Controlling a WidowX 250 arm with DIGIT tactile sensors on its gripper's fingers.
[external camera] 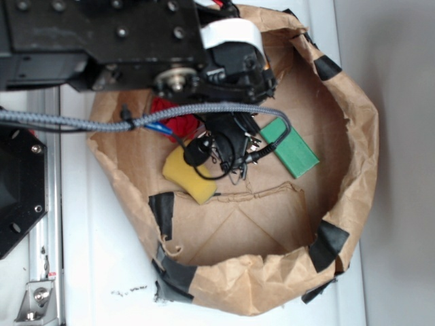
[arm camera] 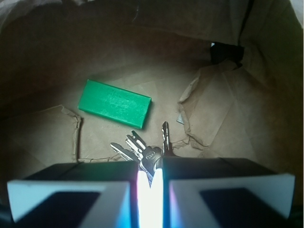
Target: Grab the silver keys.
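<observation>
End effector fingers sit nearly together, pinching the silver keys above the paper bag floor, near the green block. Only one key looks pinched; the bunch could slip.

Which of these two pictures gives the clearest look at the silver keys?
The wrist view: the silver keys fan out in plain sight just ahead of the end effector, near the green block. In the exterior view the arm hides most of them; only thin metal bits show.
</observation>
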